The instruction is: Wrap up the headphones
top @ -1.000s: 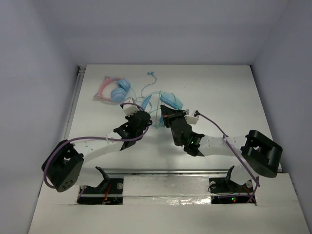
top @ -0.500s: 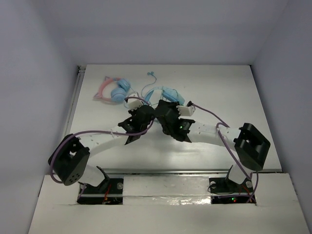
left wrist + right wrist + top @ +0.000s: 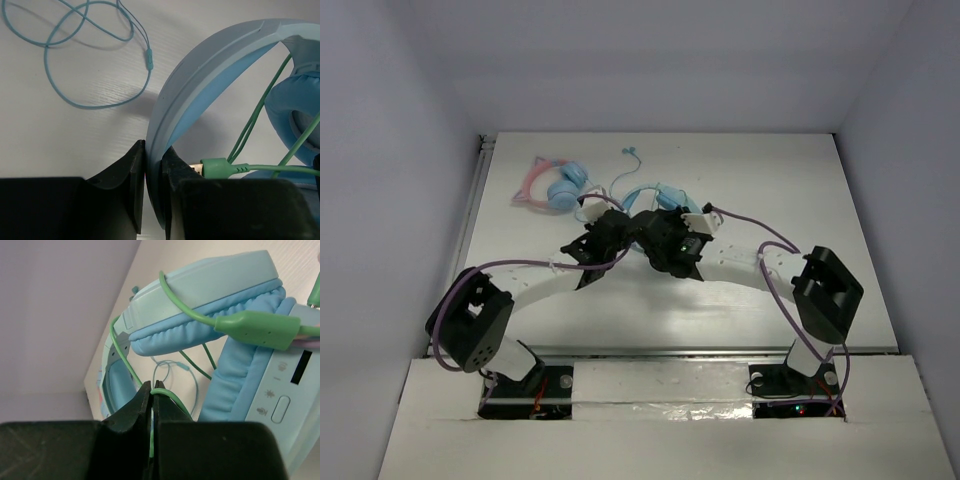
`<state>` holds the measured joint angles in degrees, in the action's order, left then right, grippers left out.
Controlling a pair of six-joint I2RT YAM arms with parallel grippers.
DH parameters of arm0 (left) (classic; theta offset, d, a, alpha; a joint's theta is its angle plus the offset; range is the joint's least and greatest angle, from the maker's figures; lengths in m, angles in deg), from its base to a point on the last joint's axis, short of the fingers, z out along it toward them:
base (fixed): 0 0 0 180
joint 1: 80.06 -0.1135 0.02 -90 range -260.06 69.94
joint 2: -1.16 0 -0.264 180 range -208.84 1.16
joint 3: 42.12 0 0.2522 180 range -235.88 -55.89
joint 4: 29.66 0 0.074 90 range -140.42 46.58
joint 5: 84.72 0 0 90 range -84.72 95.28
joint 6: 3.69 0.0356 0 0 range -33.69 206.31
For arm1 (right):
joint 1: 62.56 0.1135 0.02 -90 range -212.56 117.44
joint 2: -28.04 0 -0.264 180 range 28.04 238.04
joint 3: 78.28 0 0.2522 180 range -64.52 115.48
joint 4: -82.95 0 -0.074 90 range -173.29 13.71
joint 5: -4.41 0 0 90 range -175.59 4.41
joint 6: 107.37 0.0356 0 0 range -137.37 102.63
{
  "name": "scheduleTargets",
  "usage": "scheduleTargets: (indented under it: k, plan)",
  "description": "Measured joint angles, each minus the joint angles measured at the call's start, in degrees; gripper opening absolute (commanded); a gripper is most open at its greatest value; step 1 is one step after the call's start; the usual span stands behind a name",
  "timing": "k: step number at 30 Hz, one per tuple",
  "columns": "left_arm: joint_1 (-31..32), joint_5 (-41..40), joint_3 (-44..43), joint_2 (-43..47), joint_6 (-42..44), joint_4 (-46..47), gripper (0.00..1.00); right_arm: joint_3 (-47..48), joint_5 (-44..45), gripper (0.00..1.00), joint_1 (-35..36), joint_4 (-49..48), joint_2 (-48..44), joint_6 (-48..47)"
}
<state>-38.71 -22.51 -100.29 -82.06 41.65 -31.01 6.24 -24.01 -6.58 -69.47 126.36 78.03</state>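
The large light-blue over-ear headphones (image 3: 670, 193) lie near the middle of the white bench (image 3: 770, 180), between the two arms. The left pincer (image 3: 152, 165) is clamped on their blue headband (image 3: 210, 65), seemingly to steady them. The right pincer (image 3: 151, 390) is nipped shut on the thin green cable (image 3: 175, 300), which loops over one padded cup (image 3: 165, 337), probably ready for winding.

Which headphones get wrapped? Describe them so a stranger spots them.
On the white table, look mid-table, right of the pink cat-ear pair. The headphones are the big light-blue ones, alone in having a thin green cable.
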Motion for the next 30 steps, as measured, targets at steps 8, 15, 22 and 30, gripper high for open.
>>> scheduleTargets:
  k: [8, 15, 22, 30]
  plan:
    - [-0.61, 4.39, 0.15, -2.19, -0.35, 1.86, 0.0, 1.2, 0.0, 0.09, -1.03, 4.11, 0.83, 0.33]
    - [-0.59, 5.42, 0.11, -2.21, 1.33, 0.22, 0.0, -4.52, -4.22, 0.34, -1.97, -8.52, -0.42, -10.47]
    - [-0.63, 8.85, 0.11, -3.3, 5.95, -5.49, 0.0, -10.67, -12.94, 0.43, -4.15, -18.38, -5.14, -19.69]
    - [-0.98, 10.67, 0.11, -4.39, 7.37, -7.13, 0.0, -13.29, -22.08, 0.55, -4.17, -21.49, -8.24, -26.95]
